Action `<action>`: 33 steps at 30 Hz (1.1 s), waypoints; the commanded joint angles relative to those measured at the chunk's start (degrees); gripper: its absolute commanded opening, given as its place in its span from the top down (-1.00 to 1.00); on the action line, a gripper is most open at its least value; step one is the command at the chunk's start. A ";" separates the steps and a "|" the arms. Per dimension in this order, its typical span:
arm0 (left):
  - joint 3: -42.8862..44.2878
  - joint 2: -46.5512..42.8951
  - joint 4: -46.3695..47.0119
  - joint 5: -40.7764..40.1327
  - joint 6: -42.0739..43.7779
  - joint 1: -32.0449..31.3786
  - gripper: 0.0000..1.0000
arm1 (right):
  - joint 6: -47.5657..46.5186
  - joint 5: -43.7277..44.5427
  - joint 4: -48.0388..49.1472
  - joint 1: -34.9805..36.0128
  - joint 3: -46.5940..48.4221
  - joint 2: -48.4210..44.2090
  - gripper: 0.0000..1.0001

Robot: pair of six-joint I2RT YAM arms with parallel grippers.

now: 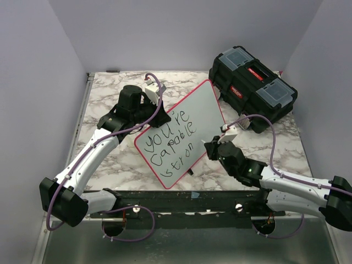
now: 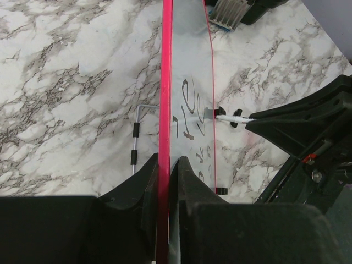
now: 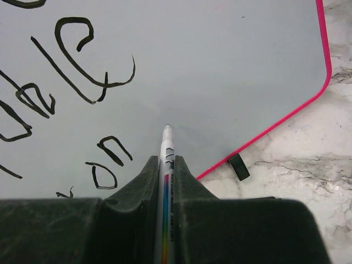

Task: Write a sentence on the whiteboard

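The whiteboard (image 1: 190, 118), glossy white with a red-pink rim, stands tilted on the marble table. My left gripper (image 1: 146, 108) is shut on its upper left edge; in the left wrist view the jaws pinch the red rim (image 2: 163, 137). The sentence (image 1: 169, 144) is in black marker, three lines reading "you're capable stron". My right gripper (image 3: 166, 160) is shut on a white whiteboard marker (image 3: 167, 144). Its tip rests at the board (image 3: 231, 60), just right of the last letter "n" (image 3: 113, 148). From the left wrist the marker (image 2: 231, 117) meets the board's face (image 2: 190, 66).
A black toolbox (image 1: 253, 82) with clear lid compartments sits at the back right, close to the board's top corner. A thin metal rod with black sleeves (image 2: 133, 144) lies on the marble behind the board. A small black clip (image 3: 237, 166) sits on the board's lower edge.
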 commanded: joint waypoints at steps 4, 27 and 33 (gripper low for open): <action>-1.77 0.85 -7.30 -3.02 5.95 -1.11 1.00 | -1.13 -2.57 2.24 -1.14 2.07 0.93 0.99; -1.64 1.02 -7.31 -2.94 6.00 -1.18 1.00 | -2.51 -6.27 5.31 -2.17 4.39 5.22 0.99; -1.74 0.94 -7.31 -2.94 5.96 -1.20 1.00 | -1.96 -9.51 6.42 -2.16 3.49 5.20 0.99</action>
